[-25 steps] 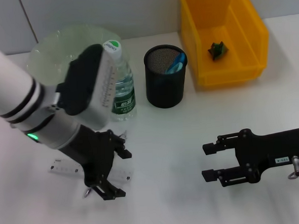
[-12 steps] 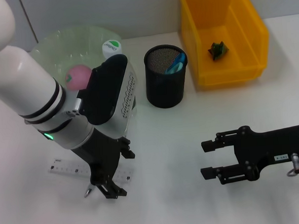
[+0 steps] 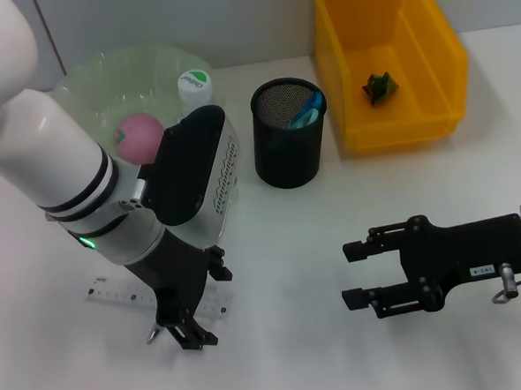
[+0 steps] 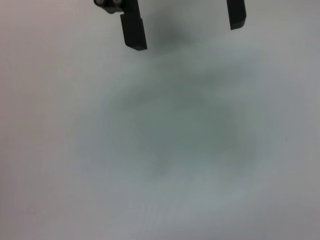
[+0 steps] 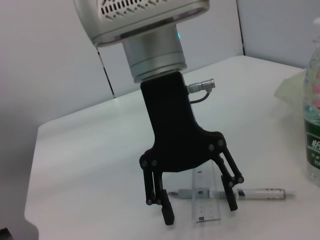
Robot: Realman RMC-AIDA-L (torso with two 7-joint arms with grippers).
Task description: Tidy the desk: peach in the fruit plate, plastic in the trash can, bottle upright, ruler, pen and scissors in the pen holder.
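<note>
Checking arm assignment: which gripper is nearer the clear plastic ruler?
Left. The left gripper hangs open directly over the clear plastic ruler and white pen; the right gripper hovers open across the white desk.

**Even overhead light, soft shadows, wrist view washed out**

Bright, diffuse lighting across the white bench (image 3: 281, 247); only faint, soft-edged shadows. Head view mostly sharp, slight blur at the near arm. Left wrist view flat and featureless: a broad dim grey shadow patch on the bench, left claw (image 4: 184, 22) fingers dark at the frame edge. Right wrist view crisp on the left claw, bottle (image 5: 313, 125) at the edge softer.
</note>
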